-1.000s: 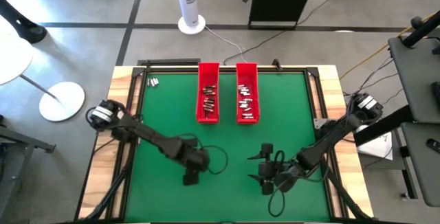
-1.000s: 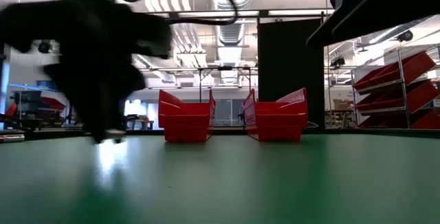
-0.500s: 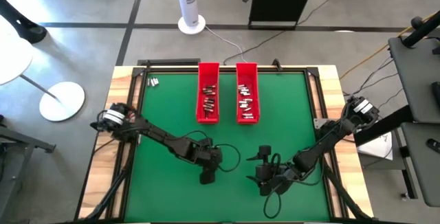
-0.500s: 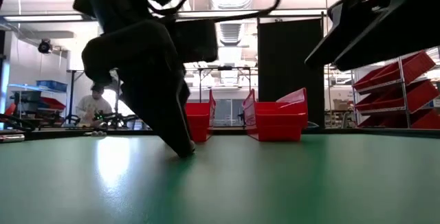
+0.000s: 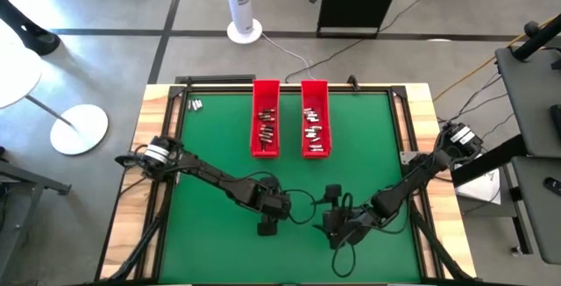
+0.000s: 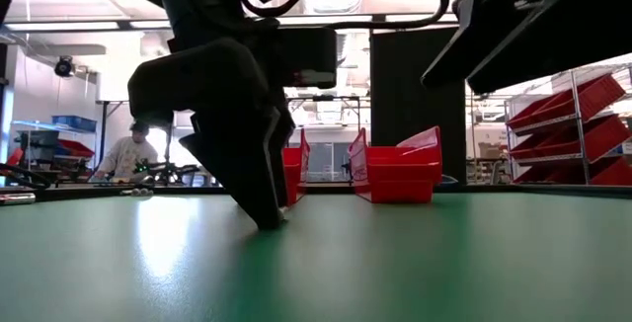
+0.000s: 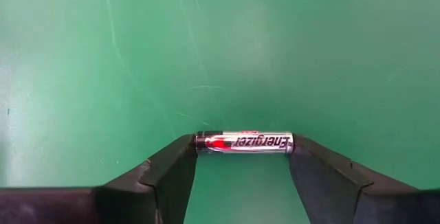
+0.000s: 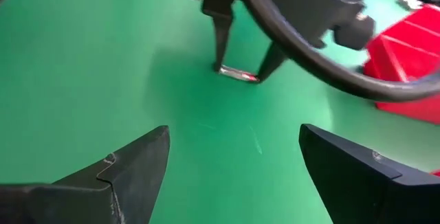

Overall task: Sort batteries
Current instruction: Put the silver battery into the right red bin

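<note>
Where trays (image 5: 266,119) stand, green mat (image 5: 210,146), workshop shelving (image 6: 568,129)

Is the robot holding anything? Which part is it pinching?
The left gripper has one battery between its fingertips, end to end, down at the green mat. Whether it's squeezing can't be told. The right gripper is open and empty.

L gripper (image 7: 242,157) moved rightward across table (image 5: 210,146) toward centre, now straddling one battery (image 7: 244,142) end to end. R gripper (image 8: 232,162) drifted slightly left, nearer L.
</note>
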`<state>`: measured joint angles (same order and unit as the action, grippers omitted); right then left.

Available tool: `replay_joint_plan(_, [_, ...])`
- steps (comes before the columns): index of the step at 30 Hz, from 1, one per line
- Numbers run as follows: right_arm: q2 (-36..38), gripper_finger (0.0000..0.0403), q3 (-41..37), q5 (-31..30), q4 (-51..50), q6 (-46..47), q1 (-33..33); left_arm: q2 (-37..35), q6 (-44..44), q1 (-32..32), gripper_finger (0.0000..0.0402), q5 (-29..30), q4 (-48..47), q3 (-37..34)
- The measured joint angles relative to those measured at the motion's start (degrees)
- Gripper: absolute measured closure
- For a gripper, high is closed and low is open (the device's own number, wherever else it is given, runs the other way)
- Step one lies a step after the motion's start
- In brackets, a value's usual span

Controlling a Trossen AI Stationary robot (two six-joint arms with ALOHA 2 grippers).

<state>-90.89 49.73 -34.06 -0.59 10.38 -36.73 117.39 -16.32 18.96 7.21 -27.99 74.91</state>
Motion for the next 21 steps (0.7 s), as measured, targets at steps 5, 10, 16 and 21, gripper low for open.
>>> replay_joint_plan(5, [0.0, 0.0088, 1.5, 4.6, 0.1, -3.7, 0.5, -1.2, 0.1, 0.2, 0.0187, 1.4, 1.3, -0.7])
replay_joint_plan(10, [0.0, 0.0101, 3.5, 11.5, -0.1, -8.4, 2.7, -2.6, 0.4, 1.0, 0.0187, 2.8, 2.5, -1.1])
replay_joint_plan(16, [-2.4, 0.0114, 7.1, 19.1, -2.3, -14.3, 6.6, -9.0, -3.8, 4.7, 0.0187, 5.5, 2.9, -5.6])
replay_joint_plan(21, [-9.0, 0.0121, 14.3, 27.2, -6.5, -21.0, 10.2, -18.9, -11.9, 10.3, 0.0187, 16.4, 9.8, -15.7])
